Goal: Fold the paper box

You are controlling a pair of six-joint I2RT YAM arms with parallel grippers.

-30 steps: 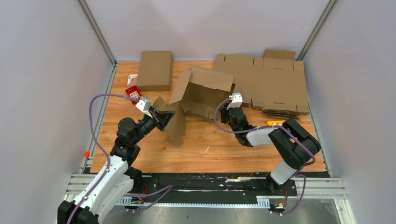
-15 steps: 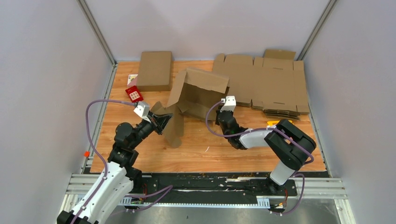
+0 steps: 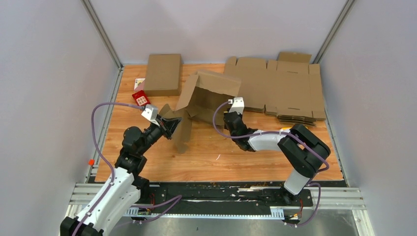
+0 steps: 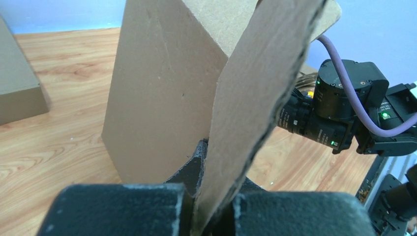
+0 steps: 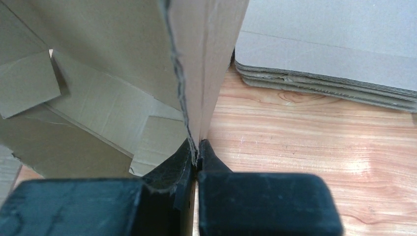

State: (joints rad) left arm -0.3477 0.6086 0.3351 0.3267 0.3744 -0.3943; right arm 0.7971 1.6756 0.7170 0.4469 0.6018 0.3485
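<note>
From above I see the whole layout: the box (image 3: 211, 96) sits mid-worktop toward the far side, half raised, between a closed carton (image 3: 163, 73) at far left and a pile of flat blanks (image 3: 290, 88) at far right, with a small red card (image 3: 140, 98) by the carton. That view is too coarse to show either grip, and the wrist cameras settle it. The left wrist view shows the left pincer (image 4: 206, 162) clamped on the raw, corrugated edge of a slanting flap, a broad brown panel standing behind it and the right arm (image 4: 344, 113) beyond. The right wrist view shows the right pincer (image 5: 196, 152) closed tight on an upright wall that looks doubled over, with loose inner tabs lying to its left and the pile's layered edge just behind on the wooden worktop (image 5: 314, 142). My left arm reaches forward from its near-left base, forearm low, pincer aimed right at the box's near-left flap. My right arm is bent sharply at the elbow on the right, forearm running left and low over the worktop, wrist turned toward the box's right side. The box is plain brown, its rear panel tipped up, its side flaps standing at uneven angles, not squared.
</note>
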